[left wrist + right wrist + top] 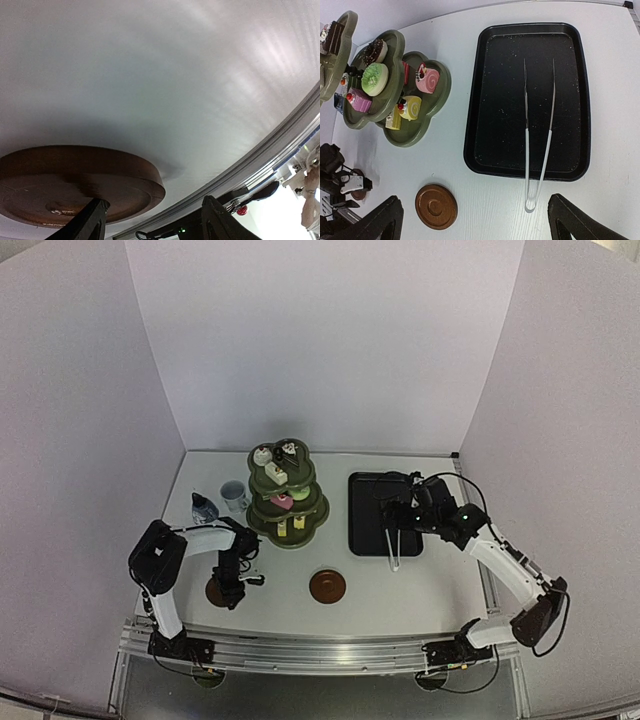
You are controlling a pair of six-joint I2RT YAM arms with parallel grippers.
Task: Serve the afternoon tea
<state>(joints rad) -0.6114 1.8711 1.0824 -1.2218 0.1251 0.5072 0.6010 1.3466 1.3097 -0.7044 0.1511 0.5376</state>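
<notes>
The dark green three-tier stand (288, 496) holds small cakes (375, 79) and stands mid-table; its lowest tier (420, 138) shows in the right wrist view. A white cup (233, 495) and a small blue cup (204, 507) sit to its left. One brown coaster (327, 586) lies in front of the stand, also the coaster (436, 206) to the front left of my right gripper. The other coaster (75, 185) lies near the front left edge. My left gripper (155, 200) is low on the table, open, one fingertip (95, 215) at that coaster's rim. My right gripper (475, 197) hovers open and empty above the tray.
A black rectangular tray (505, 100) lies right of the stand with metal tongs (538, 150) on it, their bend hanging over the tray's near rim. The table's front rail (260, 155) runs close in front of the left gripper. White walls enclose three sides.
</notes>
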